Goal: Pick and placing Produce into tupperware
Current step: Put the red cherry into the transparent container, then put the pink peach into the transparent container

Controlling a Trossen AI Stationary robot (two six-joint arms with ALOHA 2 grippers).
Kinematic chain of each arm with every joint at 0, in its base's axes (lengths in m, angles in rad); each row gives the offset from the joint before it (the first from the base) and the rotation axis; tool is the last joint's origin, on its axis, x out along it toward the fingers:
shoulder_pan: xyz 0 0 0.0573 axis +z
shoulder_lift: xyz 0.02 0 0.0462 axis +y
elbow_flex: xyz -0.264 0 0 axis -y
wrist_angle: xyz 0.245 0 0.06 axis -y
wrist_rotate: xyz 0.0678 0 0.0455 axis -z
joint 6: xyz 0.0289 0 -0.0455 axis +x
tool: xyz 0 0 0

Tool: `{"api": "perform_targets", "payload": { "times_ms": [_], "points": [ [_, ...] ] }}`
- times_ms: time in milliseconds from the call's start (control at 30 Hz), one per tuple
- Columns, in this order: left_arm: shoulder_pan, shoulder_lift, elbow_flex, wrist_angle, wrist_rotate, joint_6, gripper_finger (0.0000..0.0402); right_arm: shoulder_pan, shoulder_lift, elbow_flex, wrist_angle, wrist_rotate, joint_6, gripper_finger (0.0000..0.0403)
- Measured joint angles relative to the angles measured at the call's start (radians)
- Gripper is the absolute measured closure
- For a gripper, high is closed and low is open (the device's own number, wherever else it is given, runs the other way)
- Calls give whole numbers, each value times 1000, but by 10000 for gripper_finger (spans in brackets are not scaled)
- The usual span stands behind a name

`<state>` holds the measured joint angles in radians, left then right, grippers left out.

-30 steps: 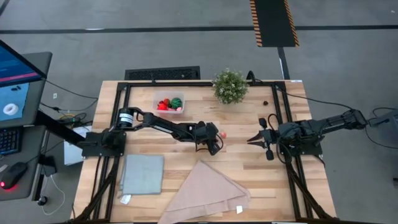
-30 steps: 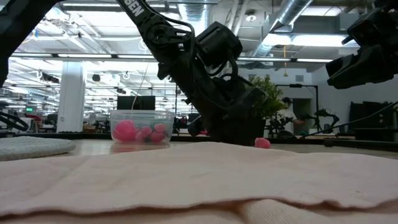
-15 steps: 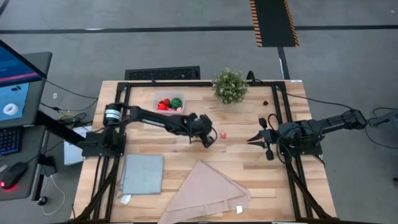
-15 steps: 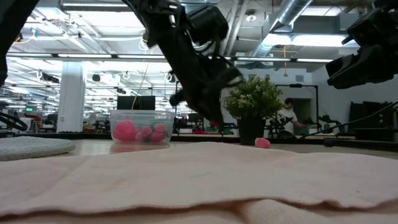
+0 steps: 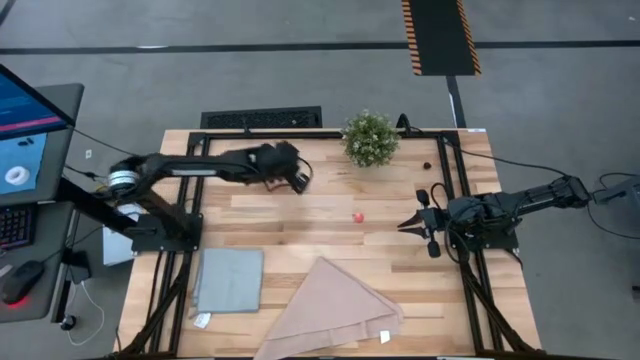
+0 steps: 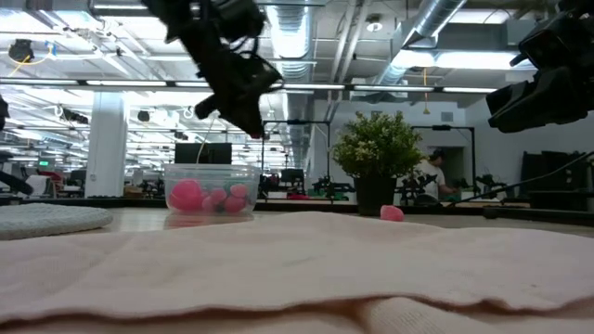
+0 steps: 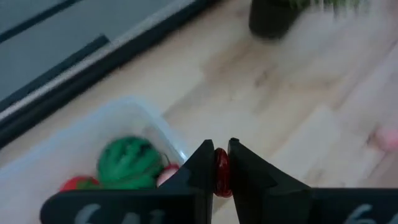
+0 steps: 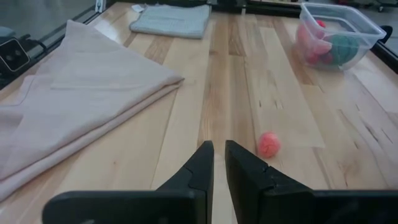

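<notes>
While above the tupperware (image 7: 134, 121), left jaws (image 7: 217, 163) clamped on red produce piece (image 7: 221, 171).

Arms: 2, claws: 2, left claw (image 7: 221, 149), right claw (image 8: 218, 149).
Tupperware (image 6: 212, 169): 1, table 11 o'clock.
Produce inside: 1 round green piece (image 7: 127, 163), plus several red/pink, exact count not readable.
Produce outside: 1 red piece (image 7: 221, 172) pinched in left claw, 1 loose pink piece (image 5: 357, 216) near table centre.
Small dark bit (image 5: 426, 168) at 2 o'clock: 1, too small to identify.
Potted plant (image 5: 370, 138): 1, 12 o'clock.
Cloths: 2, grey-blue cloth (image 5: 228, 280) at 7 o'clock, beige cloth (image 5: 330, 310) at 6 o'clock.
Table (image 5: 400, 280): 1.
Monitor (image 5: 25, 130) off-table at 9 o'clock: 1.
Person (image 6: 432, 176) in background: 1.
</notes>
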<state>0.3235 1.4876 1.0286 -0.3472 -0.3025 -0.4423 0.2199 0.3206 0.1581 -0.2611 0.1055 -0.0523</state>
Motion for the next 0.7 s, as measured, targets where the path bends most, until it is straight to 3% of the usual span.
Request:
{"api": "perform_targets", "payload": {
  "times_ms": [200,400,700],
  "points": [
    [137,-105,-202,143,117,-9,365,0,0,0,0,0,0,339],
    [166,-123,-276,232,149,-13,287,0,0,0,2,0,0,339],
    [107,-143,-281,339,21,-15,234,0,0,0,1,0,0,339]
  ]
}}
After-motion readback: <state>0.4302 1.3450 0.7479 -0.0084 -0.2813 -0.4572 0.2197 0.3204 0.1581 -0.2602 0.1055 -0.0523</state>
